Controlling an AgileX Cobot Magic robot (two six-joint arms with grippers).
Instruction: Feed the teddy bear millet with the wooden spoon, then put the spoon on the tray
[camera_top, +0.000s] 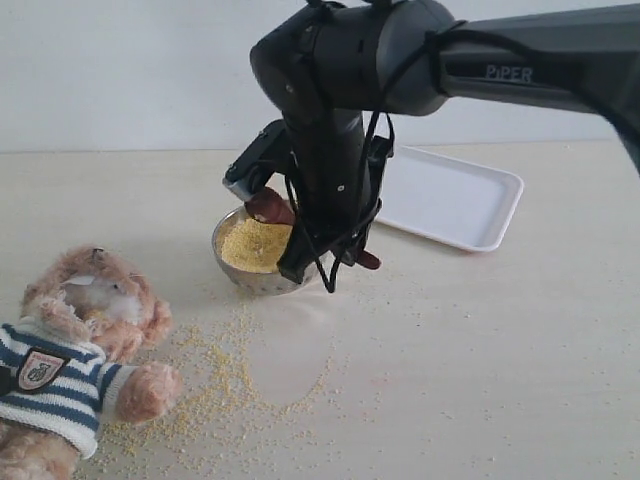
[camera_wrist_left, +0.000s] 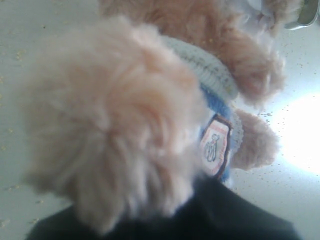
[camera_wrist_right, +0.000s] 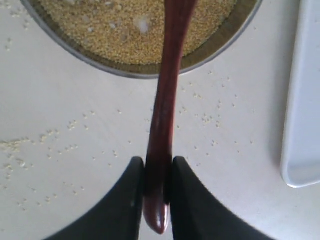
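A: Wooden spoon (camera_wrist_right: 167, 90), where?
B: Handle clamped in the right gripper (camera_wrist_right: 157, 166), tip over the millet (camera_wrist_right: 100, 25) in the steel bowl (camera_top: 252, 284).
A: And the left gripper?
B: Fur of the teddy bear (camera_wrist_left: 110, 125) blocks it; cannot tell.

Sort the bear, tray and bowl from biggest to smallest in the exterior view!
1. The bear looks biggest, but lies nearest the camera, so unsure against the tray.
2. The tray.
3. The bowl, clearly smallest.

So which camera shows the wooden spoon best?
The right wrist view: the wooden spoon runs clear from the right gripper to the millet. The exterior view shows only its ends behind the arm; the left wrist view, nothing.
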